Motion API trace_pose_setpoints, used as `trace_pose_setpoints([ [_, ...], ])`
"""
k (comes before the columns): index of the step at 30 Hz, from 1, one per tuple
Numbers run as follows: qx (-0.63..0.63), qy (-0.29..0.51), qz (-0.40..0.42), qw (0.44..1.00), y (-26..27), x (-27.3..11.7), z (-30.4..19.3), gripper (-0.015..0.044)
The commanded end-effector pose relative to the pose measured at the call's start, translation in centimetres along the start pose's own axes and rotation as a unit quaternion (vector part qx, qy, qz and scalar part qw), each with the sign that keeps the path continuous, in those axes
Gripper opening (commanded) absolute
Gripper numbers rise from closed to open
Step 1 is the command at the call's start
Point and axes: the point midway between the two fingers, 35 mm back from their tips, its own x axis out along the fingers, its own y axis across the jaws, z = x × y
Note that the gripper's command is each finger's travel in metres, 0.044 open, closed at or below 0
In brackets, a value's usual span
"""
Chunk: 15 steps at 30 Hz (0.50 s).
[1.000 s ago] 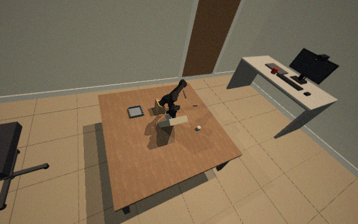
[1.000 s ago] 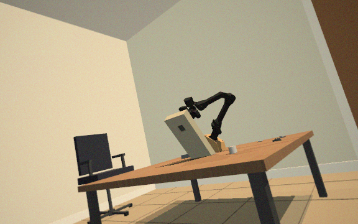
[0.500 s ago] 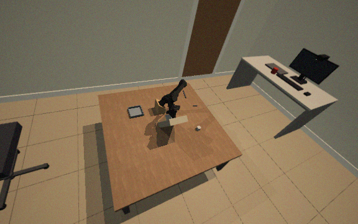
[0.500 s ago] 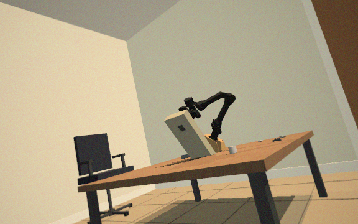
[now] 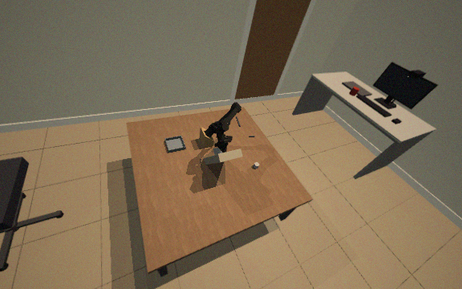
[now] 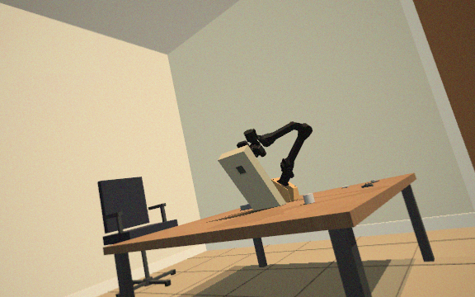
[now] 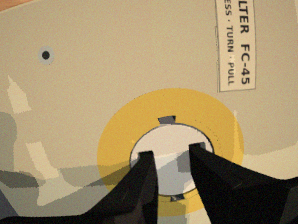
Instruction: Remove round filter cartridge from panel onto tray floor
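The round white filter cartridge (image 7: 171,135) sits in the service panel (image 5: 231,156) (image 6: 251,181) (image 7: 125,50), inside a yellow ring (image 7: 116,132). Dark notches show at the ring's upper and lower inner edge. My gripper (image 7: 170,154) is shut on the cartridge, with its two fingertips at the two slots and part of the face between them. Whether the cartridge stands proud of the panel cannot be told. The top and exterior views do not show the cartridge. The tray (image 5: 176,150), dark-rimmed with a pale floor, lies on the table beside the arm's base and holds nothing visible.
The panel leans on the wooden table (image 5: 183,225) (image 6: 221,231). A small white cylinder (image 5: 256,165) (image 6: 308,198) stands beside it. Small dark items lie farther back. A printed label (image 7: 237,50) and a dark round hole (image 7: 45,55) are on the panel's face.
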Motion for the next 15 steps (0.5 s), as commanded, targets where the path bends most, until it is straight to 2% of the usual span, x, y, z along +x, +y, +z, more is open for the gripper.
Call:
trace_pose_setpoints([
  [1,0.035,0.003,0.001,0.999,-0.01,0.4,-0.03,0.0],
  [15,0.272,0.004,0.002,0.962,0.04,0.75,-0.04,0.0],
])
